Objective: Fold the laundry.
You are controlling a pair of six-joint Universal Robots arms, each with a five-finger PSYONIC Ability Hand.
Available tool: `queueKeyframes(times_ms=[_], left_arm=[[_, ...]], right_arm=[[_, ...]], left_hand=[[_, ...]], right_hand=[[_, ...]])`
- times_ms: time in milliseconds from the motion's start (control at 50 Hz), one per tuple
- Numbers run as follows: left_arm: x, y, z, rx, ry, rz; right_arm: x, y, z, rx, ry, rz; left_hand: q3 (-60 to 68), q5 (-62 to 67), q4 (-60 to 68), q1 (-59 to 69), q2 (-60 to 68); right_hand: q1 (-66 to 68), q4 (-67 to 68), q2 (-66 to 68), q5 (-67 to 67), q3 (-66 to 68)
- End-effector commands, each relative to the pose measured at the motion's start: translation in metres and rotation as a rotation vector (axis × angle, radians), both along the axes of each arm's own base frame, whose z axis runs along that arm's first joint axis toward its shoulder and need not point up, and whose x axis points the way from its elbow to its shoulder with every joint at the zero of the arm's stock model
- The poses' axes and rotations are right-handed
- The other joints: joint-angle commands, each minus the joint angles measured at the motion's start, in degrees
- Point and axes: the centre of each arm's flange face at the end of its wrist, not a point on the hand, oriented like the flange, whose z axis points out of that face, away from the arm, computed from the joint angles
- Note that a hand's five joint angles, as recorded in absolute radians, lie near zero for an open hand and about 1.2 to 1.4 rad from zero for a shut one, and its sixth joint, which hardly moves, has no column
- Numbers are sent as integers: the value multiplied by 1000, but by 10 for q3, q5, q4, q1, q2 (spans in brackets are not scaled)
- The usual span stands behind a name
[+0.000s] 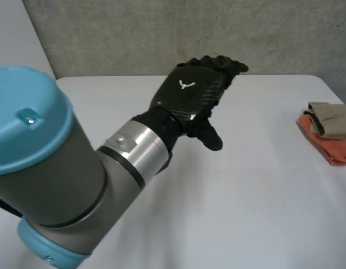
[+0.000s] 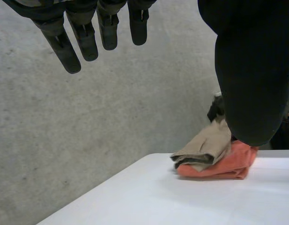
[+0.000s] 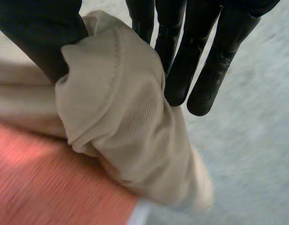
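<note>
No words or numbers can be read; a small white winged emblem (image 1: 187, 85) marks the left hand's (image 1: 190, 98) back.

You have a finely ribbed, matt beige cloth (image 3: 130, 122) over a soft orange cloth (image 3: 41, 183). The table (image 1: 245, 196) looks smooth, matt.

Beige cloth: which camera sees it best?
Right wrist view: the beige cloth is close up, pinched by the right hand. Left wrist view shows it folded on the orange cloth; head view, small, at the edge of the table.
</note>
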Motion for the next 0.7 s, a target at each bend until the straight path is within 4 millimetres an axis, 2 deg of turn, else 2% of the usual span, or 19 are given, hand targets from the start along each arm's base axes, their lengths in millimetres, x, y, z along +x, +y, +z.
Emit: queueKeyframes(times_ms=[20,220,240,260,280,420,560,640,700], left_arm=[[-15,5,-9,13,-16,-36],[-22,7,-11,10,-18,-50],[-22,7,-11,9,-17,-51],[-22,7,-10,7,-14,-51],[-23,6,-9,6,-13,-51],[-26,9,-3,-8,3,-65],[-26,9,-3,-4,-2,-65],[-27,10,-6,3,-10,-66],[-27,9,-9,11,-17,-65]], right_arm=[[-22,6,-47,139,-1,67],[-23,10,-46,130,41,99],[-23,10,-46,130,41,99],[-23,10,-43,126,44,94],[-23,10,-42,125,45,91],[-27,14,-10,92,85,15],[-25,23,13,72,186,-112],[-31,30,25,58,317,-233],[-41,34,48,33,428,-368]], left_hand=[[-20,-27,-16,-9,-16],[-20,-27,-16,-9,-16],[-20,-27,-16,-9,-16],[-20,-27,-16,-9,-16],[-20,-27,-16,-9,-16],[-20,-27,-16,-9,-16],[-20,-27,-16,-9,-16],[-20,-27,-16,-9,-16],[-20,-27,-16,-9,-16]], right_hand=[[322,119,140,176,113],[322,119,140,176,113],[278,75,96,132,69],[57,-145,-125,-88,-152],[-25,-227,-207,-171,-234],[-378,-581,-560,-524,-587],[-378,-581,-560,-524,-587],[-378,-581,-560,-524,-587],[-378,-581,-560,-524,-587]])
